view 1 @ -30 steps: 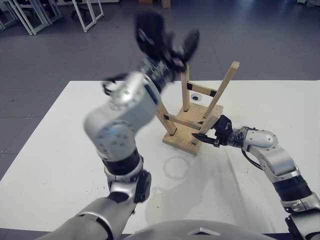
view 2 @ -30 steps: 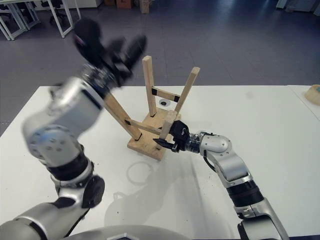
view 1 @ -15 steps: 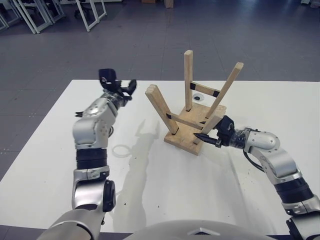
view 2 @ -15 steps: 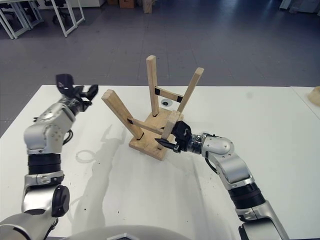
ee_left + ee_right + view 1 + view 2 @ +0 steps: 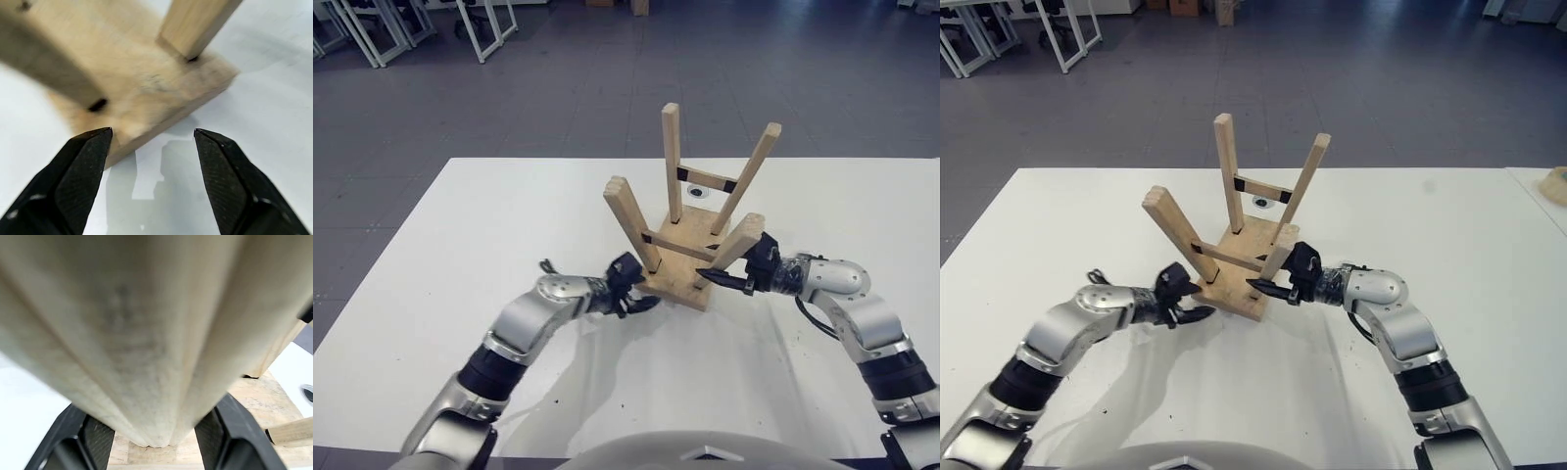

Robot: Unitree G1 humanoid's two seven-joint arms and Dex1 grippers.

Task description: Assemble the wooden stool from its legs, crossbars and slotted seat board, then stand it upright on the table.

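Observation:
The wooden stool stands upside down, its seat board flat on the white table and its legs pointing up, joined by crossbars with black bands. My right gripper is shut on the near right leg, low down by the board; in the right wrist view that leg runs between the two fingers. Close to the board's near left corner my left gripper is open and holds nothing. The left wrist view has that corner just ahead of the spread fingers.
A small round hole sits in the table behind the stool. A tan object lies at the far right edge. Bare table stretches to the left and front of the stool. Grey floor and metal frames lie beyond the far edge.
My left arm has swung down from high above the table to the seat board's near left corner. The stool has turned slightly. The right gripper has kept its hold on the leg.

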